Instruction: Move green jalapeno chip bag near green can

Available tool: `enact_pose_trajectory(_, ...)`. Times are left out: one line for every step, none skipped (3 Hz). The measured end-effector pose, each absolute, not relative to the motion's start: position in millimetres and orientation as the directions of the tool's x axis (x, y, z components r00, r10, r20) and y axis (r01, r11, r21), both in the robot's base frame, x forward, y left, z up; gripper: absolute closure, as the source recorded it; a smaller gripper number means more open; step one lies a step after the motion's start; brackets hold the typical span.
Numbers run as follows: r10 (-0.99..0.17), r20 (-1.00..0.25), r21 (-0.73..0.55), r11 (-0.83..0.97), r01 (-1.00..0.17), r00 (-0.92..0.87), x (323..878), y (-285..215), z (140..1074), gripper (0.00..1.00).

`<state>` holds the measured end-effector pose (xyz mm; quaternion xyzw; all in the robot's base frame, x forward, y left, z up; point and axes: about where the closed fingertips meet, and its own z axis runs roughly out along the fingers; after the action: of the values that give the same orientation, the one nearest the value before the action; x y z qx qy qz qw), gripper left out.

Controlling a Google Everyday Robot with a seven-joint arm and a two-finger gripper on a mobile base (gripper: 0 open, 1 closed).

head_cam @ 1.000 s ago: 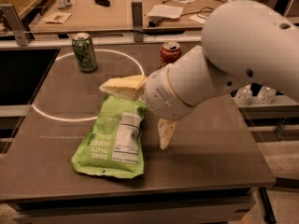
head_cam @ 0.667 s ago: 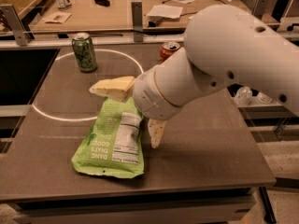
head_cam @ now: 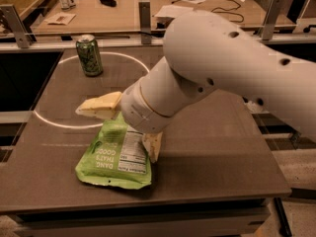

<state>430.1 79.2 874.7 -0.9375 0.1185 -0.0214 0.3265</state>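
Observation:
The green jalapeno chip bag (head_cam: 114,157) lies flat on the dark table, near its front edge, with the white nutrition panel facing up. The green can (head_cam: 89,55) stands upright at the back left, inside a white circle marked on the table, well apart from the bag. My gripper (head_cam: 126,127) is low over the bag's far end. Its two cream fingers are spread wide: one finger (head_cam: 98,106) points left beyond the bag's top edge, the other (head_cam: 152,146) sits by the bag's right side. The bag's top end lies between them. The big white arm hides the table's back right.
The dark table (head_cam: 222,152) has a white circle line (head_cam: 54,123) on its left half. Behind it a metal rail (head_cam: 144,14) runs across, with a wooden desk (head_cam: 123,9) holding papers, cables and a bottle. A dark gap lies to the table's left.
The arm has swung left and forward, bringing the open gripper over the bag's top end. The red can seen behind it earlier is now hidden by the arm. Bag and green can have not moved.

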Motion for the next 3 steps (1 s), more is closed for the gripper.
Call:
enact_pose_trajectory(-0.174, -0.032, -0.579, -0.8, -0.16, 0.984, 424.3, 85.6, 875.9, 0.18)
enact_pose_trajectory(-0.164, -0.002, -0.573, -0.809, -0.135, 0.986, 424.0, 85.8, 889.0, 0.41)
enact_pose_trajectory(-0.176, 0.073, -0.584, -0.806, -0.101, 0.982, 423.8, 82.8, 918.0, 0.65)
